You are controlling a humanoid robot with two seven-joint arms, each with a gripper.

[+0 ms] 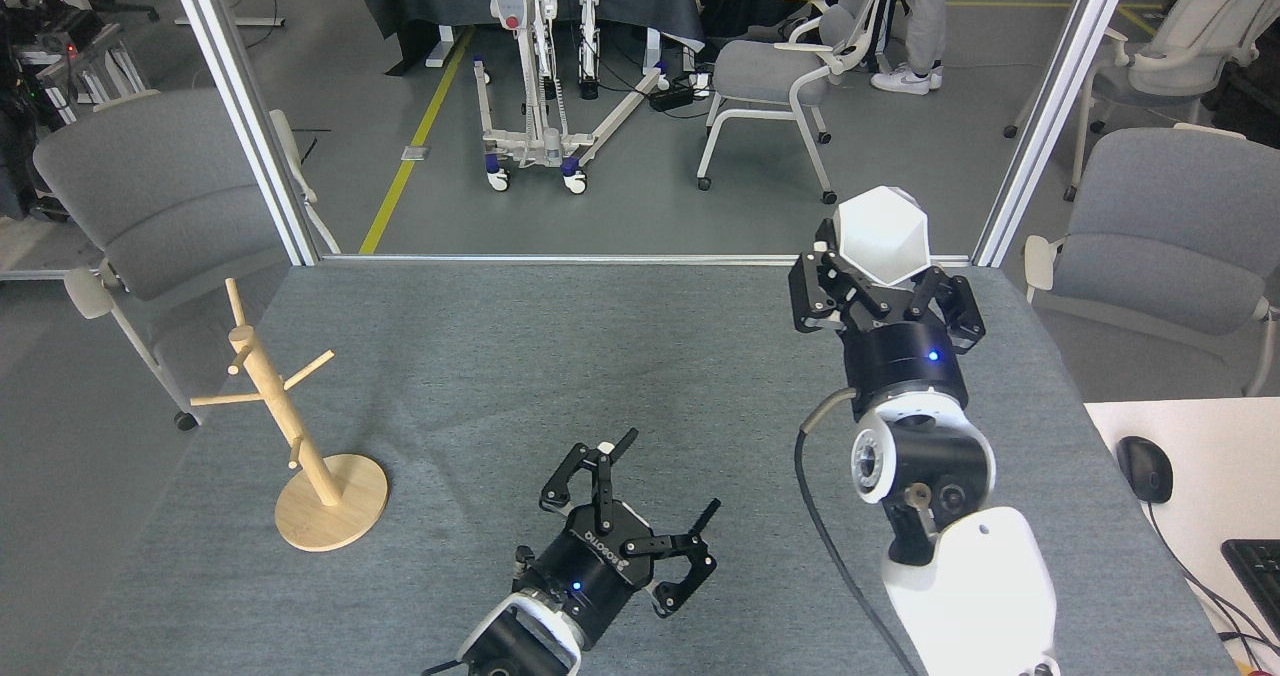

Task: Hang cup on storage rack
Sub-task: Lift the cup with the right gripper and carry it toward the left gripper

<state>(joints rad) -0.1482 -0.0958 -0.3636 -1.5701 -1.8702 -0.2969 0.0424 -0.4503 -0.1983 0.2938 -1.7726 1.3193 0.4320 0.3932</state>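
The word "ROBOTIQ" is printed in white on the black body of the left end effector (660,476).
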